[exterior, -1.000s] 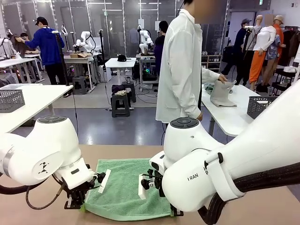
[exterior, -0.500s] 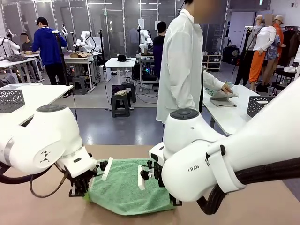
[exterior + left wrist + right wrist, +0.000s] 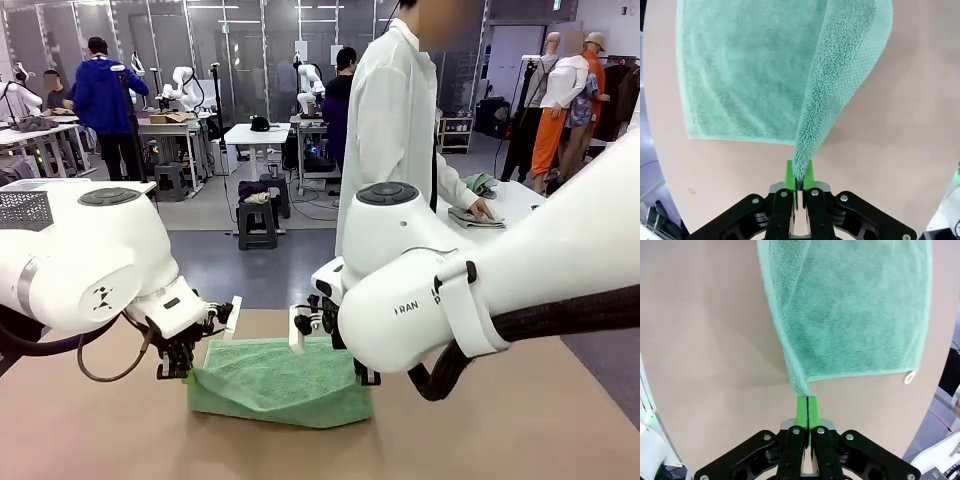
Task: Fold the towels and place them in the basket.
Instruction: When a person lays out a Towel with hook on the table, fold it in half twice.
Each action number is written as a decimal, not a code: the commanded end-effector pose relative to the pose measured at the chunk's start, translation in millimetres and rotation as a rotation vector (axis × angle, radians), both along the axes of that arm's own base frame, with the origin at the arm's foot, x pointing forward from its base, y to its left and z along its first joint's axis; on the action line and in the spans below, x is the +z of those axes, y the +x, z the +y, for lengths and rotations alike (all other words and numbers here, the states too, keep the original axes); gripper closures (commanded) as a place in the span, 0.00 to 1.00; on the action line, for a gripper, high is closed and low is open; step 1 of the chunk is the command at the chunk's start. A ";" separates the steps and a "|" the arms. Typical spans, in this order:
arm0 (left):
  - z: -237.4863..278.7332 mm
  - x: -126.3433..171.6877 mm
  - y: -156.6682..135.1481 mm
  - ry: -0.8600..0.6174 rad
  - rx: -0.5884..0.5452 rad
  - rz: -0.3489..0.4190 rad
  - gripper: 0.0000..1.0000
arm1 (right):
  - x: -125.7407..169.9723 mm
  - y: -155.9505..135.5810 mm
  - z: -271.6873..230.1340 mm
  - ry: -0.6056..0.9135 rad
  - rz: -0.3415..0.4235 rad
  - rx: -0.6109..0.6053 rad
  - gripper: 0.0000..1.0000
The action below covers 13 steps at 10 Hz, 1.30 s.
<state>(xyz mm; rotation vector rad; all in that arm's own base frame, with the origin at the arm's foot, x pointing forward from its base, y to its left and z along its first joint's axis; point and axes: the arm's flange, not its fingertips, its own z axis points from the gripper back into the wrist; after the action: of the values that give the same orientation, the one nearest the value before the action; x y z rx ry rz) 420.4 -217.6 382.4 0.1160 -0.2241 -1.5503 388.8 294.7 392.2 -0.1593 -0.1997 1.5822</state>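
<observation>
Each of my two end effectors is closed on a near corner of the mint green towel [image 3: 280, 380]: the left end effector [image 3: 799, 172] pinches a thick, gathered fold of terry between its green pads, and the right end effector [image 3: 807, 407] holds just the corner tip; so the main risk, as I judge it, is a corner slipping out if the cloth drags; if one side travels ahead of the other the fold would land skewed; the slack between the two grips sags and could crease under the upper layer; pulling too low could shift the flat part along the tabletop [image 3: 500, 430]. The towel hangs from both grips and slopes down ahead of them, its far part flat on the tabletop beyond my fingertips; the held edge runs from one end effector across to the other, and I take that as its longer axis as it lies, though foreshortening leaves me unsure; its small white tag [image 3: 910, 376] sits at a corner beside the right end effector.
</observation>
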 end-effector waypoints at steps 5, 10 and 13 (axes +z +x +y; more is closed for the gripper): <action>2.8 7.3 22.5 0.039 0.086 0.026 0.93 | 6.8 28.9 -2.7 -0.052 -0.045 -0.067 0.99; 5.4 4.1 22.9 0.019 0.062 0.013 0.93 | 9.2 27.7 -7.2 -0.020 -0.030 -0.029 0.99; -0.3 10.8 68.7 0.037 0.024 0.030 0.93 | 7.7 75.7 -0.7 -0.003 -0.036 0.041 0.99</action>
<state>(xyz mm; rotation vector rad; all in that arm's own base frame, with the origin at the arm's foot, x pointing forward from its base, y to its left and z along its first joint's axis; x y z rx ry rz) 465.1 -217.1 387.5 0.1219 -0.1953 -1.5069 442.0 291.2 400.5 -0.1905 -0.2141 1.5756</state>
